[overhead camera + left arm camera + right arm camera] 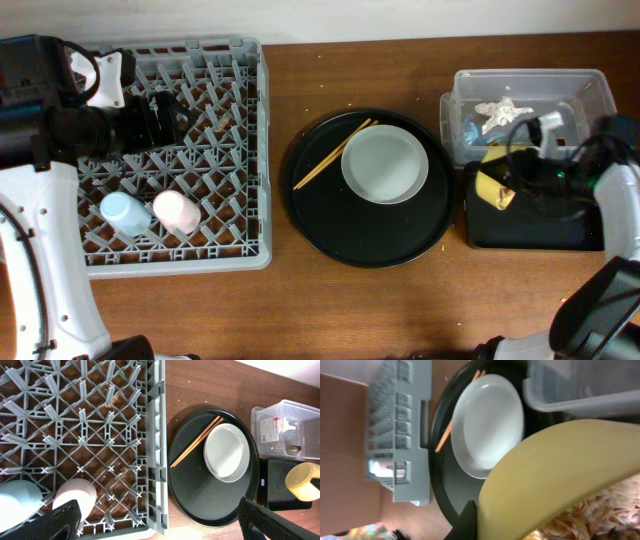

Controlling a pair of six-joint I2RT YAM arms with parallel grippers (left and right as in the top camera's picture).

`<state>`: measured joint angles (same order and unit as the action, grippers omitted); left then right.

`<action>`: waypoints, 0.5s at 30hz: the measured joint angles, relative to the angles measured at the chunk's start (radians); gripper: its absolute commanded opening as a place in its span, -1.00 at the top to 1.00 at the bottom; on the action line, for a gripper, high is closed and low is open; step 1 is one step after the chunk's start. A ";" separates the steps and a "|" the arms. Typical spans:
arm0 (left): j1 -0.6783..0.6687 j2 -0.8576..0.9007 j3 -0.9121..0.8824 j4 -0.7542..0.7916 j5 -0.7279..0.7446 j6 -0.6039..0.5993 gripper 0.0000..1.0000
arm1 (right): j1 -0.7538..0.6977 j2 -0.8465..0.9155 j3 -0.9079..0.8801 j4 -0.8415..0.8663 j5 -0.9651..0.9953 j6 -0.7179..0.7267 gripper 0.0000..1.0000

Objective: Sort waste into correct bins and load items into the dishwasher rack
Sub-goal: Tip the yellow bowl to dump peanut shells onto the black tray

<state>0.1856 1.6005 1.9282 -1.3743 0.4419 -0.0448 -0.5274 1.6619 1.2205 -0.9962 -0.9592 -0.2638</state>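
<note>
My right gripper (512, 180) is shut on the yellow bowl (493, 186) and holds it tilted over the shallow black tray (530, 228). In the right wrist view the bowl (570, 465) fills the lower right of the frame, with brownish food scraps (602, 512) past its rim. White tissue (503, 113) lies in the clear tub (590, 85). The grey-white plate (385, 165) and the chopsticks (330, 155) lie on the round black tray (330, 225). The blue cup (124, 210) and pink cup (175, 210) stand in the grey rack (255, 150). My left gripper (165, 525) is open and empty above the rack's back part.
The left arm (60, 125) reaches over the rack's back left part. The rack's right wall (159, 445) stands close to the round tray's rim (172, 460). The tub and the black tray sit one behind the other at the right table edge.
</note>
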 measured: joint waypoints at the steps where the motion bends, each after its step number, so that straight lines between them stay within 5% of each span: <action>1: 0.000 0.000 0.000 0.000 0.000 0.000 -0.99 | -0.033 0.009 -0.020 0.017 -0.034 -0.020 0.91; 8: 0.000 0.000 0.000 0.000 0.000 0.000 -0.99 | -0.216 0.064 -0.167 0.203 -0.240 -0.079 0.92; 15: 0.000 0.000 0.000 0.000 0.000 0.000 -0.99 | -0.290 0.065 -0.187 0.176 -0.415 -0.160 0.92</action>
<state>0.1856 1.6005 1.9282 -1.3743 0.4416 -0.0448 -0.8169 1.7271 1.0332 -0.8200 -1.3743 -0.4236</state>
